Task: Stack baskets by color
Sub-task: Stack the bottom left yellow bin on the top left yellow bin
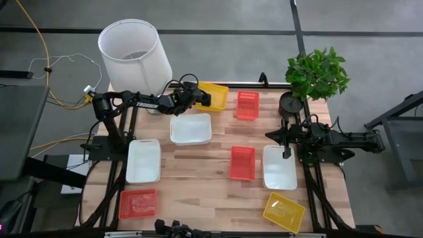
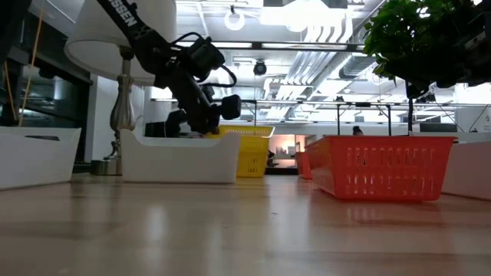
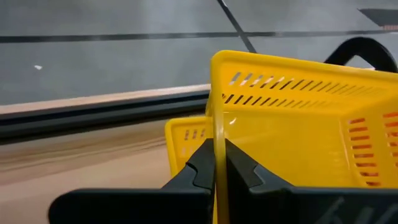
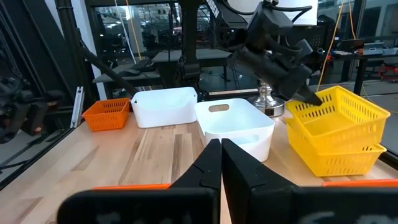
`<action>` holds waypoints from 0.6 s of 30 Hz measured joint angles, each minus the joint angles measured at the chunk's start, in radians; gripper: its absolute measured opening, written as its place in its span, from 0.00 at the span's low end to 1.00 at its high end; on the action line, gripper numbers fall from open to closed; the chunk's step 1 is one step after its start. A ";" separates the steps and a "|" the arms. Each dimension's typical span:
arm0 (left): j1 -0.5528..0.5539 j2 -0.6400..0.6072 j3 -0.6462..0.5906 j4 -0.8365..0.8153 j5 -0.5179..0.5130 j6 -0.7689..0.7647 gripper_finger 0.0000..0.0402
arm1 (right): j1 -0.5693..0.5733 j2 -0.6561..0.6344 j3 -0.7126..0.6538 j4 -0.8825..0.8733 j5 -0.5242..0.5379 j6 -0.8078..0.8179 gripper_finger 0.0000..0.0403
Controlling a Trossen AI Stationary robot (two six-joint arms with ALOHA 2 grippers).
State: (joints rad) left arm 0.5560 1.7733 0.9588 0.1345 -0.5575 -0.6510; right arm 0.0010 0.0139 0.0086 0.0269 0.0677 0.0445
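High view: right gripper [image 1: 285, 154] pinched shut, empty, arm folded beside the plant pot [image 1: 291, 106]. Left gripper [image 1: 210, 100], arm stretched out past the lampshade [image 1: 130, 45], clamps yellow basket [image 1: 213, 94] rim, nested on another.

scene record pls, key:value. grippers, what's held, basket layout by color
left gripper: shut on rim of yellow basket, tilted over a second yellow basket at the table's far edge
right gripper: shut, empty, over the right side near a white basket
third yellow basket: alone, near right corner
red baskets: three, separate, unstacked
white baskets: three, separate, unstacked
other: lampshade, plant
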 joint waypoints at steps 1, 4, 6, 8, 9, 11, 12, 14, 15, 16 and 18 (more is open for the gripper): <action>0.000 0.000 0.000 0.000 0.007 0.000 0.00 | 0.000 0.000 0.000 0.000 0.000 0.000 0.00; 0.000 0.000 0.000 0.000 0.023 0.000 0.01 | 0.000 0.000 0.000 0.000 0.000 0.000 0.00; -0.003 0.000 0.000 0.000 0.023 0.000 0.04 | 0.000 0.000 0.000 0.000 0.000 0.000 0.00; -0.006 0.000 0.000 0.002 0.023 0.001 0.08 | 0.000 0.000 0.000 0.000 0.000 0.000 0.00; -0.007 -0.001 0.000 0.007 0.023 0.006 0.10 | 0.000 0.000 0.000 0.000 0.000 0.000 0.00; -0.009 -0.005 0.000 0.022 0.024 0.018 0.15 | 0.000 0.000 0.000 0.000 0.000 0.000 0.00; -0.013 -0.006 0.000 0.036 0.024 0.026 0.18 | 0.000 0.000 0.000 0.000 0.000 0.000 0.00; -0.016 -0.006 0.000 0.056 0.032 0.027 0.23 | 0.000 0.000 0.000 0.000 0.000 0.000 0.00; -0.016 -0.009 0.000 0.063 0.048 0.028 0.26 | 0.000 0.000 0.000 0.000 0.000 0.000 0.00; -0.016 -0.014 0.000 0.068 0.066 0.031 0.29 | 0.000 0.000 0.000 0.000 0.000 0.000 0.00; -0.016 -0.021 0.001 0.098 0.085 0.051 0.34 | 0.000 0.000 0.000 0.000 0.000 0.000 0.00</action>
State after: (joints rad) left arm 0.5400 1.7521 0.9595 0.2322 -0.4727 -0.6004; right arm 0.0006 0.0139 0.0086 0.0269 0.0677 0.0447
